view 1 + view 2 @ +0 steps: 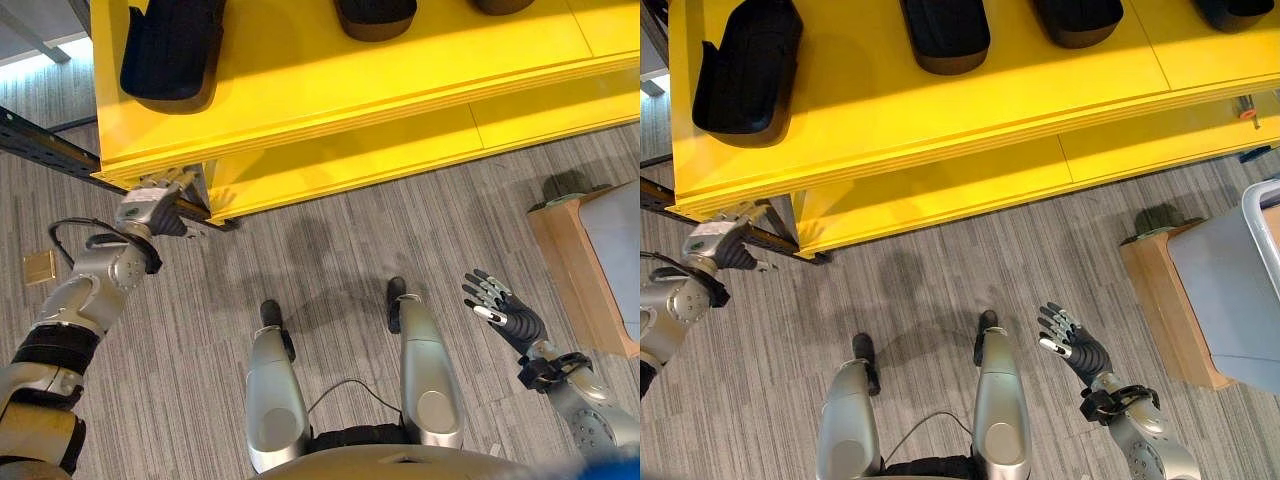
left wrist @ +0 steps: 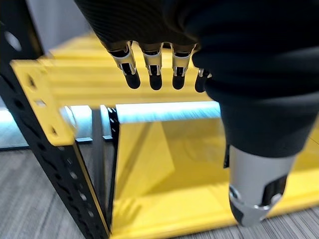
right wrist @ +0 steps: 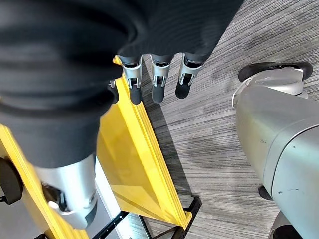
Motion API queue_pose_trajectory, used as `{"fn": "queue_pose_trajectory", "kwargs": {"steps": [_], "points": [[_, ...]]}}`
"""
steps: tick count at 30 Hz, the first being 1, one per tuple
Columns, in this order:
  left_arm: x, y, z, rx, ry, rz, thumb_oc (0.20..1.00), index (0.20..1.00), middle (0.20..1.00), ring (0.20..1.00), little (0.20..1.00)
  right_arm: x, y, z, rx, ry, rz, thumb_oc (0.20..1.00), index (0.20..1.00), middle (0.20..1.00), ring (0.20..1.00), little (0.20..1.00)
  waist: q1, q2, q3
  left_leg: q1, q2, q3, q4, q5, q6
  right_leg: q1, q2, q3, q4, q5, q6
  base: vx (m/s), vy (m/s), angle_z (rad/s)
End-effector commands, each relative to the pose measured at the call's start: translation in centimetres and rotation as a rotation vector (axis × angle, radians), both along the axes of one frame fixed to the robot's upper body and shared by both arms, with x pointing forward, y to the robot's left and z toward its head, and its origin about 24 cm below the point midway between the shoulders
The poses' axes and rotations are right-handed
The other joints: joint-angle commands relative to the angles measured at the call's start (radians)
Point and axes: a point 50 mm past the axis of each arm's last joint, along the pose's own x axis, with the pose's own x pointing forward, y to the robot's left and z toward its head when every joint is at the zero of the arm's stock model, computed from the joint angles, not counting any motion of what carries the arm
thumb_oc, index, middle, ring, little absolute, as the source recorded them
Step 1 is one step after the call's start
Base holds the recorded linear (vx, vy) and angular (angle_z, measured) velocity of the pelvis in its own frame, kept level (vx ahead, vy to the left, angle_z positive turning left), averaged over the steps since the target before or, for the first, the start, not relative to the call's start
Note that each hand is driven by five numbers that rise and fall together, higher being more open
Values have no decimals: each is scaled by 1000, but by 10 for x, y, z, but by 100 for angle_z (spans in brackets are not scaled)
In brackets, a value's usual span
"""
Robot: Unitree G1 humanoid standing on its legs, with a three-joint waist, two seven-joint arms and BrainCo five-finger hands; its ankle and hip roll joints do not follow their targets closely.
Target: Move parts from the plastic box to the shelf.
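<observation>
Black parts (image 1: pixel 748 68) lie on the yellow shelf (image 1: pixel 940 100). The left hand (image 1: pixel 150 205), fingers straight and empty, is at its corner. The right hand (image 1: pixel 1072 345) is open, empty, over the floor beside the grey plastic box (image 1: pixel 1230 290).

We stand on grey striped carpet (image 1: pixel 330 230), which runs under everything in sight. A small tan square plate (image 1: pixel 40 267) lies flat on the carpet at our left, well apart from a light wooden stand (image 1: pixel 1160 300) at our right. Bright light falls across the scene from above.
</observation>
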Motion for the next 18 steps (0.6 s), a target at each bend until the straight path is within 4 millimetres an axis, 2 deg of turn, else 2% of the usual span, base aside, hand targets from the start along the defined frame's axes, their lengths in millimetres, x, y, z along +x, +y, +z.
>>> {"fn": "queue_pose_trajectory", "kwargs": {"steps": [1,10,18], "points": [[-6,23,40,27,-155,72,1000,1000,1000,1000,1000,-2,-1,8,2,-51,0,1000,1000,1000,1000,1000,4,-40,-52,-63,41,-72,50,15,0,97,-97,19,-124,108,90,0,0,0],[-15,25,71,81,-269,68,1000,1000,1000,1000,1000,-1,-4,10,-1,-62,-12,1000,1000,1000,1000,1000,9,-36,-54,-64,41,-70,53,13,1,96,-98,22,-121,103,90,0,0,0],[-12,30,69,104,-238,101,1000,1000,1000,1000,1000,-1,-2,8,1,-45,-3,1000,1000,1000,1000,1000,6,-37,-53,-71,41,-71,63,9,3,89,-99,23,-113,100,89,0,0,0]]}}
